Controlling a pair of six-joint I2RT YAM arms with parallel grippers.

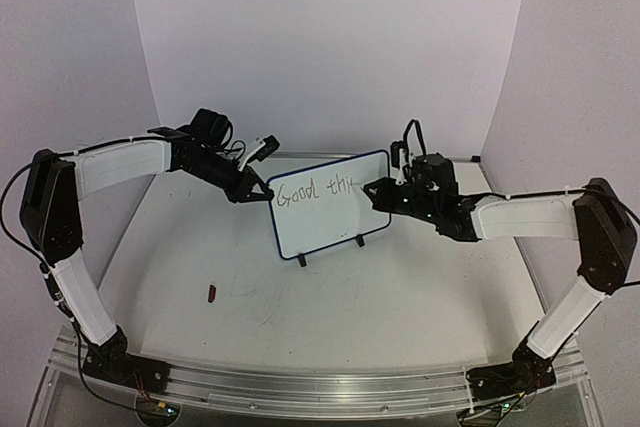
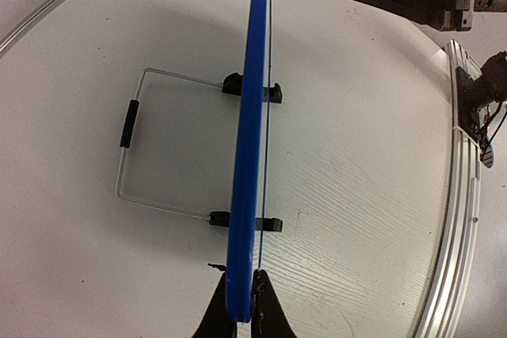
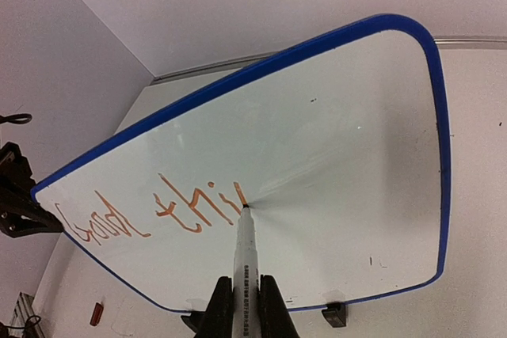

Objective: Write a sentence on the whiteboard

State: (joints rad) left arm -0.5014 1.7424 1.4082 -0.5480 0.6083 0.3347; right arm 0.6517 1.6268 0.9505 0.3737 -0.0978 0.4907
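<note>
Right gripper (image 3: 244,303) is clamped on a marker (image 3: 244,252), tip touching the whiteboard (image 3: 341,156) after letters (image 3: 181,208) "Good thi"; left gripper (image 2: 240,312) pinches its rim.

The whiteboard (image 1: 330,212) stood upright across the middle of the tabletop (image 1: 400,297), barring passage from front to back there. The left hand (image 1: 262,190) clamped its left edge. The right hand (image 1: 375,187), gripping a marker (image 3: 244,251), crowded the right of its front face. Behind the board a wire stand (image 2: 131,156) reached out low. The near tabletop lay open apart from a small brown object (image 1: 211,294) at left.
</note>
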